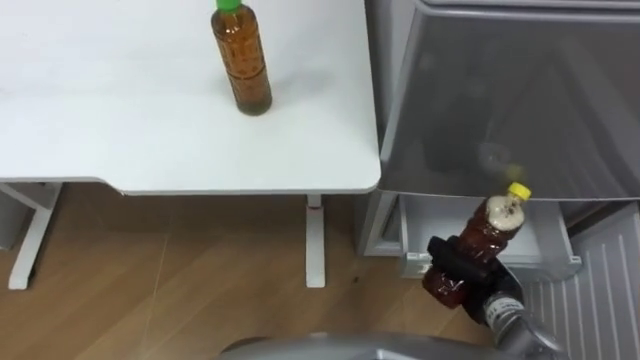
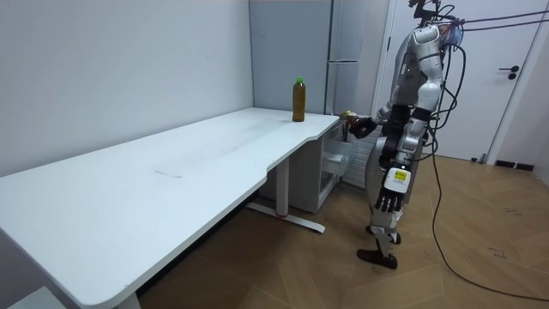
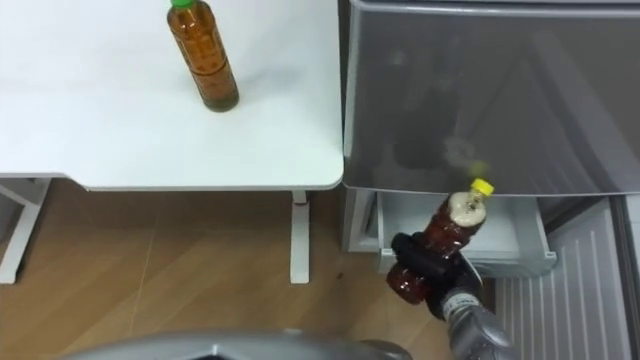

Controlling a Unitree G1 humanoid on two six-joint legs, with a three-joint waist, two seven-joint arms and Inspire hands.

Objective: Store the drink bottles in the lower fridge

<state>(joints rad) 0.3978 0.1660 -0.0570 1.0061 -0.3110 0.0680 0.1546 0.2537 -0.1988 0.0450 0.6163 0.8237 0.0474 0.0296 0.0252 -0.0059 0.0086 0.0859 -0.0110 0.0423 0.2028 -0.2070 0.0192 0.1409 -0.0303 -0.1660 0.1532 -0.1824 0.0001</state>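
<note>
One yellow-capped bottle [image 1: 495, 222] clasped in right hand [image 1: 456, 263], tilted before fridge drawer [image 1: 545, 258] | left hand [image 2: 388, 199] hangs relaxed

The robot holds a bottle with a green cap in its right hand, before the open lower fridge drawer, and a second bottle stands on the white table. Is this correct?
Not quite: the left eye view shows a yellow cap on the bottle in the right hand. The green cap is on the second bottle on the white table. The rest is right.
</note>
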